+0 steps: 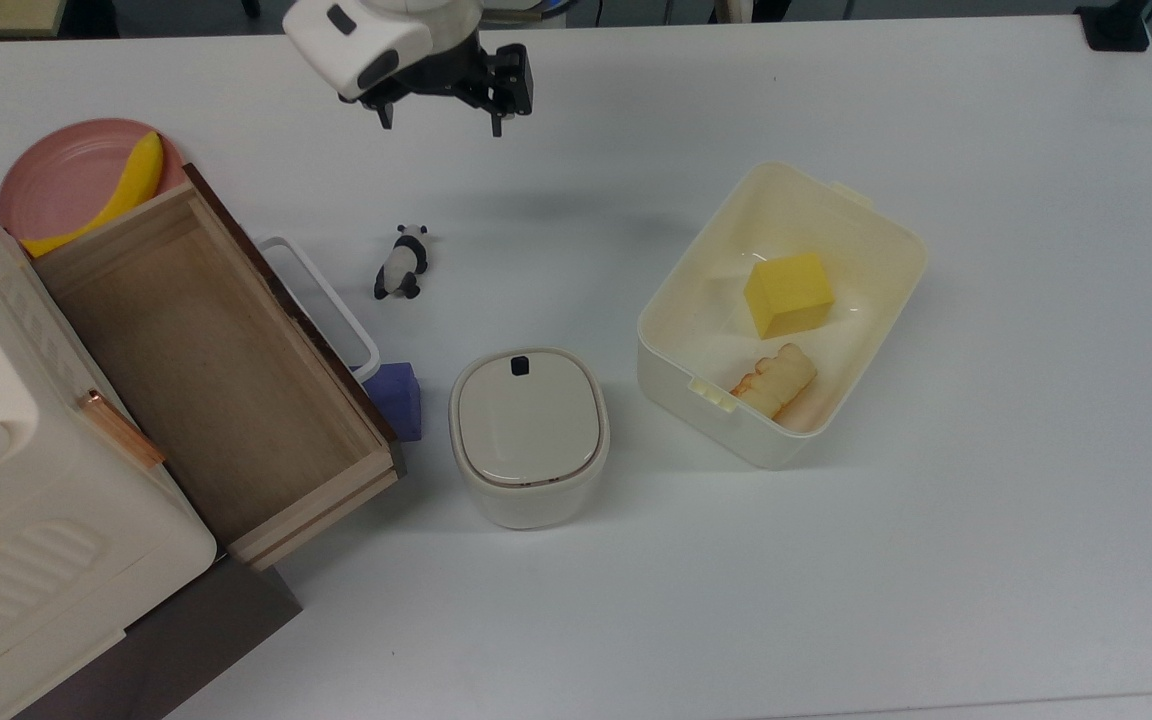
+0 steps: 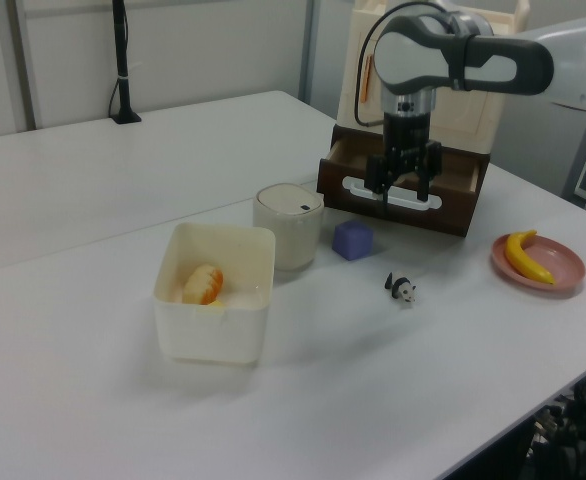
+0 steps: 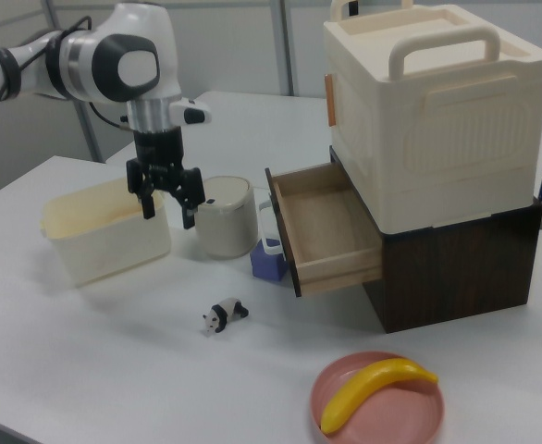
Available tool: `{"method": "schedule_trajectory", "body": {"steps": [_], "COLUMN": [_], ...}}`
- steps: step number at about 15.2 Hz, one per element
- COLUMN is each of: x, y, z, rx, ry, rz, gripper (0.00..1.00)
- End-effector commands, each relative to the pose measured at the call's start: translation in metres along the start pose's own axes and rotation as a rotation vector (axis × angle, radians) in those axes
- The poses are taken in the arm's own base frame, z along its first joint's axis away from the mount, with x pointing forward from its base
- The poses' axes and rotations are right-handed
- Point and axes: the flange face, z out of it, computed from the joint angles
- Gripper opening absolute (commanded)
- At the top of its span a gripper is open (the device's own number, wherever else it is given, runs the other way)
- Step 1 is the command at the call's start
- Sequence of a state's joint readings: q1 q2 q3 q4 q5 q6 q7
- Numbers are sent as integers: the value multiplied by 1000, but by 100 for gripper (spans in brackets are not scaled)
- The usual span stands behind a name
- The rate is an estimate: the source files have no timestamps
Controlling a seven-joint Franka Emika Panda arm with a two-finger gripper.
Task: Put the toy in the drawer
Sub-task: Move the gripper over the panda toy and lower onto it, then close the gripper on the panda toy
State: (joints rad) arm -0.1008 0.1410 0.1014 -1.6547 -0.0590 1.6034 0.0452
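Note:
The toy, a tiny black-and-white panda (image 1: pixel 401 263) (image 2: pixel 401 289) (image 3: pixel 223 315), lies on the white table just off the drawer's white loop handle. The drawer (image 1: pixel 206 370) (image 2: pixel 453 215) (image 3: pixel 322 227) is pulled out, a shallow light-wood box with a dark brown front, and nothing lies inside it. My gripper (image 1: pixel 442 125) (image 2: pixel 401 196) (image 3: pixel 169 218) hangs open and empty above the table, fingers pointing down. In the top view it sits above and slightly right of the panda, well apart from it.
A cream tub (image 1: pixel 896 250) holds a yellow cube (image 1: pixel 789 293) and a bread-like piece (image 1: pixel 774 380). A lidded cream container (image 1: pixel 528 432) and a purple block (image 1: pixel 397 398) stand near the drawer's corner. A banana (image 1: pixel 126 188) rests on a pink plate (image 1: pixel 56 175).

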Motion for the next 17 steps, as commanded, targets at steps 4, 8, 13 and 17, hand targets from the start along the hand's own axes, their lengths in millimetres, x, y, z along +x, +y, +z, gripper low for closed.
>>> {"method": "schedule_trajectory", "body": {"steps": [4,8,13,17], "x": [-1,0,11,25], "y": [13,24,30,28], "z": [86,124,161,186], "rx": [-105,-165,-190,-214], "ry": [88,99,89,117], "rz": [-18,-20,-5,47], "gripper": [100,99,96,90]}}
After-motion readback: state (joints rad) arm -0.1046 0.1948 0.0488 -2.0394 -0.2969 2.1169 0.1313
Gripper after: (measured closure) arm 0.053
